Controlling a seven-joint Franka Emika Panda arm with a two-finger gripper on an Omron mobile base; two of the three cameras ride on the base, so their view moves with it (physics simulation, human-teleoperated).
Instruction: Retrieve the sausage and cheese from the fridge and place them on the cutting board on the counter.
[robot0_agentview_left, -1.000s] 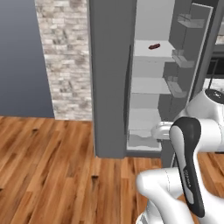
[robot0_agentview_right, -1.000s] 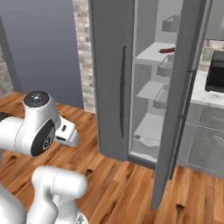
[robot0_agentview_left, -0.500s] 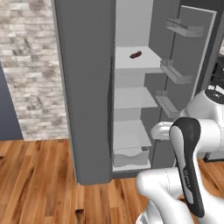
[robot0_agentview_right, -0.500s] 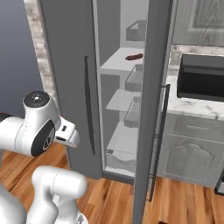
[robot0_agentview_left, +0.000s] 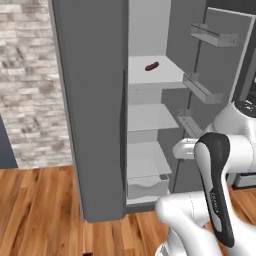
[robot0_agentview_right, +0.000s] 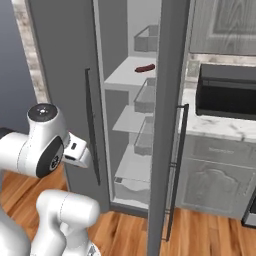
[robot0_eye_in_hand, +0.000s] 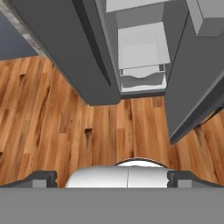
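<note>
The fridge (robot0_agentview_left: 95, 110) stands ahead with its left door shut and its right door (robot0_agentview_right: 167, 100) swung open. The sausage (robot0_agentview_left: 151, 66), a small dark red-brown link, lies on an upper light grey shelf (robot0_agentview_right: 127, 75), also seen as the sausage (robot0_agentview_right: 145, 68) from the right. The cheese and the cutting board are out of view. My gripper (robot0_eye_in_hand: 112, 179) hangs low in front of the fridge, pointing down at the wood floor, open, with its fingertips (robot0_eye_in_hand: 41, 178) far apart and nothing between them. The counter (robot0_agentview_right: 215, 127) lies right of the fridge.
A black microwave (robot0_agentview_right: 227, 92) sits on the counter over grey drawer fronts (robot0_agentview_right: 212, 175). The open door carries bins (robot0_agentview_left: 202, 90) on its inside. A drawer (robot0_eye_in_hand: 142, 78) is at the fridge bottom. A stone wall (robot0_agentview_left: 27, 75) stands left of the fridge.
The whole scene has shifted: the base has moved, and the fridge is now larger and more central. The arm holds the same pose. The sausage stays on its shelf.
</note>
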